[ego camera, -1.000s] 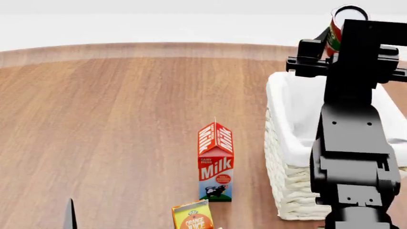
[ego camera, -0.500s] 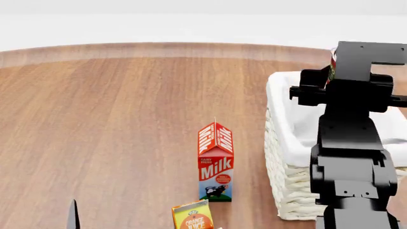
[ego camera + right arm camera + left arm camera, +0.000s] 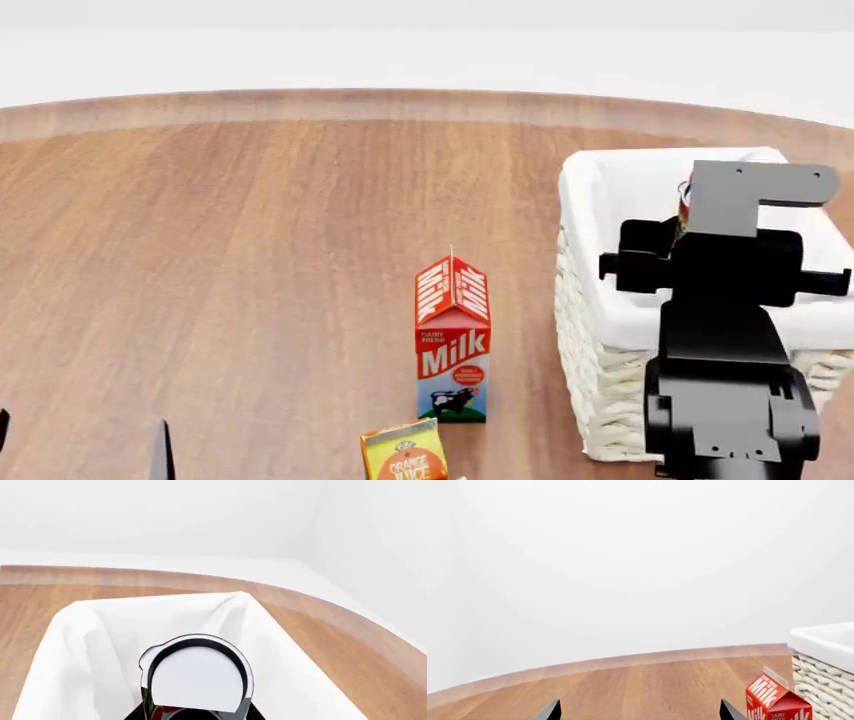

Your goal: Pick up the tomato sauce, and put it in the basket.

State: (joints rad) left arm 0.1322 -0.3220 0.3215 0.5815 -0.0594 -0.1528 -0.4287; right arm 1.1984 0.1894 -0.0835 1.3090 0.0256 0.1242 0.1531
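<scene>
The tomato sauce can (image 3: 197, 677) shows its silvery-white round top and a bit of red label in the right wrist view. My right gripper (image 3: 195, 716) is shut on it. It holds the can low inside the basket (image 3: 80, 645), with white lining on all sides. In the head view my right arm covers the can except a red sliver (image 3: 685, 205) over the basket (image 3: 594, 300). My left gripper (image 3: 640, 716) is open and empty, low over the wood at the head view's bottom left (image 3: 80, 450).
A red-and-white milk carton (image 3: 453, 340) stands left of the basket and also shows in the left wrist view (image 3: 777, 705). An orange juice carton (image 3: 404, 452) stands in front of it. The wooden table's curved far edge (image 3: 400, 100) meets a white wall.
My right arm has come down and nearer with the can, from above the basket's far rim into the basket. The left fingertip has shifted slightly.
</scene>
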